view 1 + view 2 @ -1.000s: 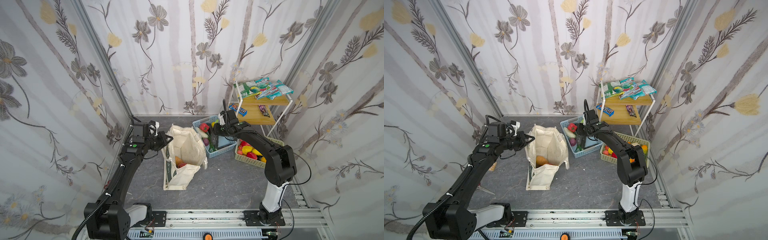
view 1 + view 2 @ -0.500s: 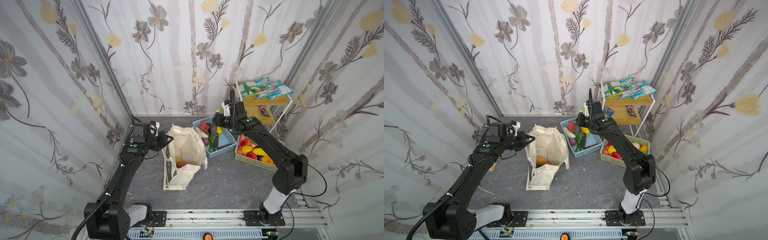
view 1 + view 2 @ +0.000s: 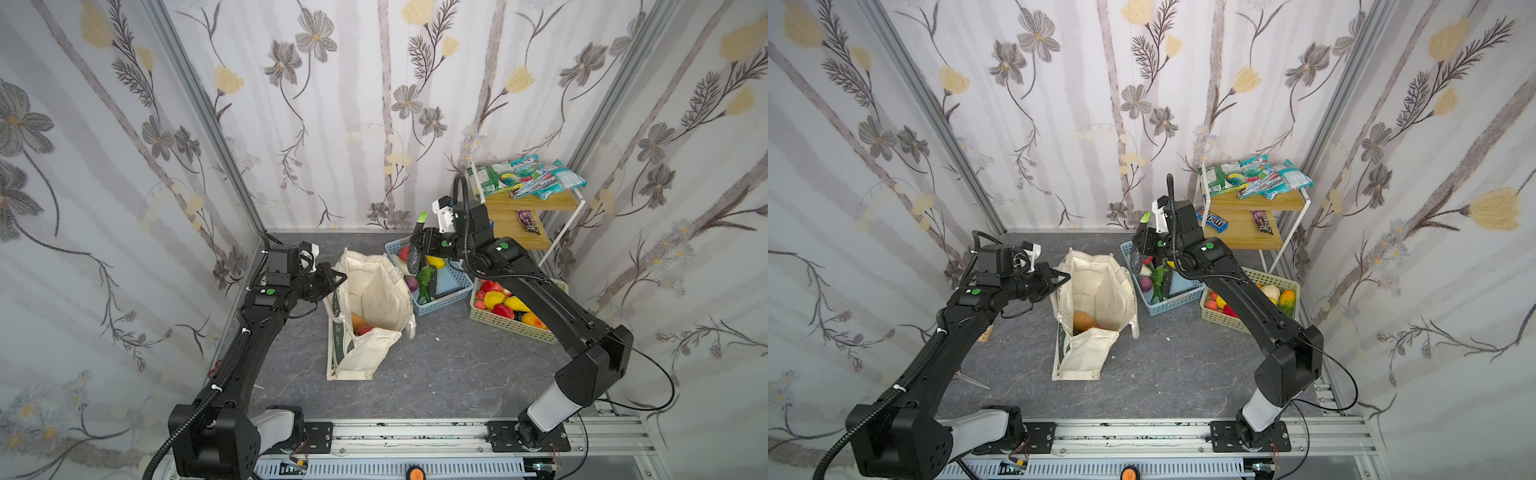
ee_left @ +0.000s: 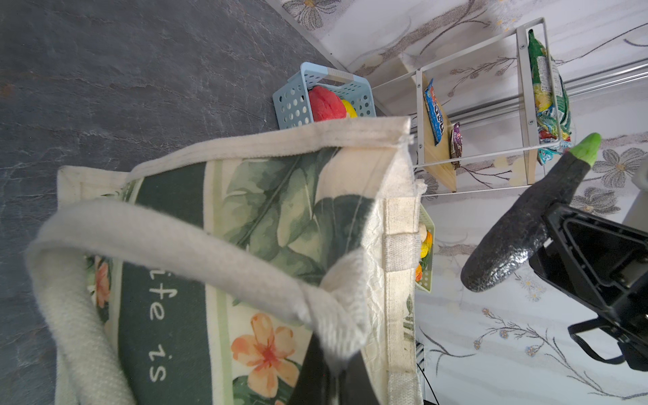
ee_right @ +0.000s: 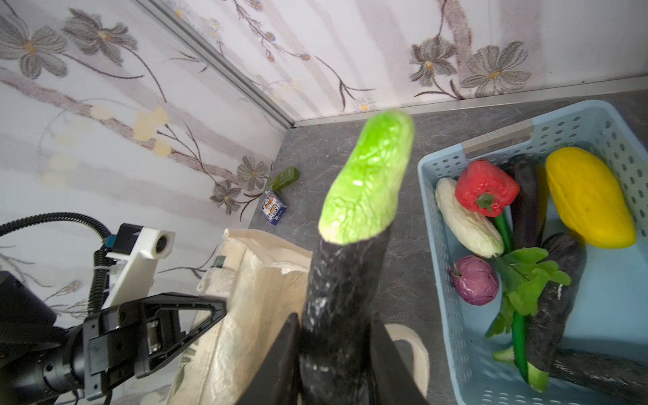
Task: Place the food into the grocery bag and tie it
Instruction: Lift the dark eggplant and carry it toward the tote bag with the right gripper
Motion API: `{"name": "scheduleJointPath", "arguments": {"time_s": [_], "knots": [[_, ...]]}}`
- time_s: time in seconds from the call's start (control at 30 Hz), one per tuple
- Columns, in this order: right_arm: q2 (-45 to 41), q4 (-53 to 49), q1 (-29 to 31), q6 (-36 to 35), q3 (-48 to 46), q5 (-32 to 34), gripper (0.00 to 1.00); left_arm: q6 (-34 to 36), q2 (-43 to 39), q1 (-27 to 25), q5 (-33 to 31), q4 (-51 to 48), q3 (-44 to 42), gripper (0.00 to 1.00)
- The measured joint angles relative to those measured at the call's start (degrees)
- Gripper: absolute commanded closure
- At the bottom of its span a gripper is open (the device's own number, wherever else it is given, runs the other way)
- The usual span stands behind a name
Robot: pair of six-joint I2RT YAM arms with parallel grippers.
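Note:
The cream floral grocery bag [image 3: 374, 291] [image 3: 1100, 286] stands open on the grey floor. My left gripper [image 3: 338, 276] [image 3: 1064, 276] [image 4: 333, 364] is shut on the bag's rim where a loop handle [image 4: 168, 242] joins it. An orange-brown fruit [image 3: 1084, 321] and a red one [image 3: 365, 330] lie inside. My right gripper [image 3: 417, 249] [image 3: 1139, 245] [image 5: 336, 350] is shut on a long dark vegetable with a light green tip [image 3: 413, 259] [image 5: 345, 277] [image 4: 515, 228]. It hangs in the air between the bag's far right edge and the blue basket.
A light blue basket [image 3: 446, 300] [image 5: 441, 280] right of the bag holds several vegetables. A pale yellow basket [image 3: 513, 330] with fruit sits further right. A wooden shelf rack [image 3: 530, 204] at the back right carries snack packets [image 3: 496, 178]. Scissors [image 3: 967, 379] lie at the left.
My right gripper has risen out of the blue basket with the dark vegetable and moved left toward the bag. The left arm has kept its hold and place.

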Motion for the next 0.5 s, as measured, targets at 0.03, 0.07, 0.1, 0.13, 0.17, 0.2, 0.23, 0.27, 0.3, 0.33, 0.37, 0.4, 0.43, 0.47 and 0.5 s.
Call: {"name": "scheduleJointPath", "arguments": {"time_s": [0.03, 0.07, 0.1, 0.13, 0.17, 0.2, 0.23, 0.27, 0.3, 0.33, 0.37, 0.4, 0.43, 0.47, 0.5], "knots": [[-0.02, 0.04, 1.03, 0.31, 0.0, -0.02, 0.69, -0.02, 0.0, 0.0, 0.0, 0.0, 0.0, 1.0], [-0.04, 0.04, 1.86, 0.37, 0.0, -0.02, 0.69, -0.07, 0.0, 0.0, 0.0, 0.0, 0.0, 1.0], [-0.04, 0.07, 2.89, 0.76, 0.0, -0.17, 0.69, -0.13, 0.0, 0.0, 0.0, 0.0, 0.0, 1.0], [-0.04, 0.04, 3.93, 0.98, -0.02, -0.28, 0.69, -0.13, 0.0, 0.0, 0.0, 0.0, 0.0, 1.0], [-0.02, 0.07, 4.74, 1.07, -0.04, -0.37, 0.69, -0.13, 0.0, 0.0, 0.0, 0.0, 0.0, 1.0], [0.07, 0.07, 5.68, 1.4, -0.04, -0.48, 0.69, -0.13, 0.02, 0.0, 0.0, 0.0, 0.0, 1.0], [0.2, 0.11, 6.56, 1.4, -0.04, -0.74, 0.68, -0.13, 0.02, 0.0, 0.0, 0.0, 0.0, 1.0], [0.39, 0.13, 7.26, 1.4, -0.04, -1.18, 0.67, -0.13, 0.04, 0.0, 0.0, 0.0, 0.0, 1.0], [0.7, 0.17, 7.98, 1.4, -0.04, -1.29, 0.67, -0.13, 0.04, 0.0, 0.0, 0.0, 0.0, 1.0], [1.07, 0.17, 8.79, 1.38, -0.07, -1.49, 0.67, -0.13, 0.04, 0.0, 0.0, 0.0, 0.0, 1.0], [1.38, 0.22, 9.42, 1.33, -0.09, -1.84, 0.67, -0.13, 0.04, 0.0, 0.0, 0.0, 0.0, 1.0], [1.77, 0.31, 10.1, 1.11, -0.11, -2.19, 0.67, -0.13, 0.04, 0.0, 0.0, 0.0, 0.0, 1.0], [2.12, 0.52, 10.71, 0.7, -0.11, -2.73, 0.67, -0.13, 0.02, 0.0, 0.0, 0.0, 0.0, 1.0], [2.49, 0.63, 11.26, 0.26, -0.11, -3.04, 0.67, -0.13, 0.02, 0.0, 0.0, 0.0, 0.0, 1.0], [2.82, 0.85, 11.78, 0.07, -0.28, -3.37, 0.67, -0.13, 0.02, -0.02, 0.0, 0.0, 0.0, 1.0]]}}
